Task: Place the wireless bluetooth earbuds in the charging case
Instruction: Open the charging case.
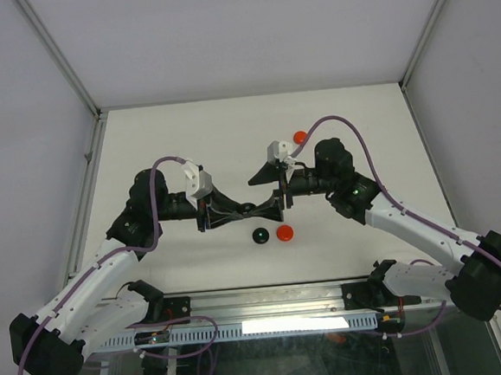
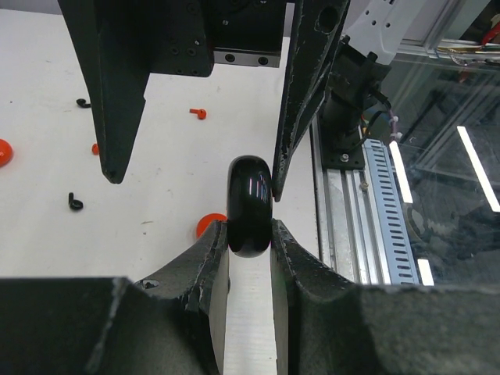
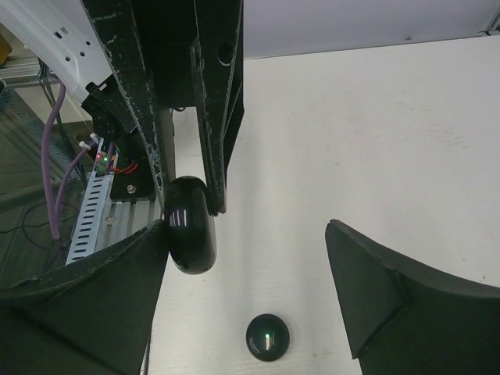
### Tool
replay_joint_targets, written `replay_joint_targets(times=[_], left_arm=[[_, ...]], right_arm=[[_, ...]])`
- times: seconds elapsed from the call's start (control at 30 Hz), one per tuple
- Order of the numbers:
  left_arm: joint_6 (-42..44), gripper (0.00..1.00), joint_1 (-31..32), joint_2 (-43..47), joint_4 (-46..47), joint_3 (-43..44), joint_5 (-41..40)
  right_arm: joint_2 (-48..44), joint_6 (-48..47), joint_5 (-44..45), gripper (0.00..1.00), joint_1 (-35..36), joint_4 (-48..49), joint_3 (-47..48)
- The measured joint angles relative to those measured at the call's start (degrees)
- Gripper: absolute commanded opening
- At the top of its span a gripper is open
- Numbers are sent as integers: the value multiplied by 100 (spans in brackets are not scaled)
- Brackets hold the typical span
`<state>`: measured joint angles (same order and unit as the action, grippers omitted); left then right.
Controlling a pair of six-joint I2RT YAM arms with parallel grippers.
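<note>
Your left tool [image 2: 248, 228] pinches the black charging case [image 2: 250, 195]; your right tool [image 3: 246, 226] stands wide open around it.

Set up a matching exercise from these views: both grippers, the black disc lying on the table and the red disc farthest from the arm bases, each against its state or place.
Things
1. left gripper
2. right gripper
3. loose black disc
4. far red disc

States or places
A. open, jaws wide apart
B. on the table, beyond both grippers
C. shut on the black round case
D. on the table beside the near red disc

Pairs: 1-C, 2-A, 3-D, 4-B
</note>
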<state>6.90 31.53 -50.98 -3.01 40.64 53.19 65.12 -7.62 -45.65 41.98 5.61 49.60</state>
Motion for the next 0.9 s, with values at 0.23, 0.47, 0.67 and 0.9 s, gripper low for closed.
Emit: replay_joint_targets(times=[0.23,0.47,0.67,0.9], left_arm=[[-20,0,-9,-2,15,0,94],[-17,0,-9,-2,57,-15,138],[-13,0,-7,4,52,-31,343],[-9,0,-9,11,50,-31,402]], right_arm=[[-22,-2,151,80,2,0,0],[-232,-22,345,79,-9,-44,0],[-291,-74,553,78,-52,-98,0],[-229,-87,599,78,-55,-188,0]])
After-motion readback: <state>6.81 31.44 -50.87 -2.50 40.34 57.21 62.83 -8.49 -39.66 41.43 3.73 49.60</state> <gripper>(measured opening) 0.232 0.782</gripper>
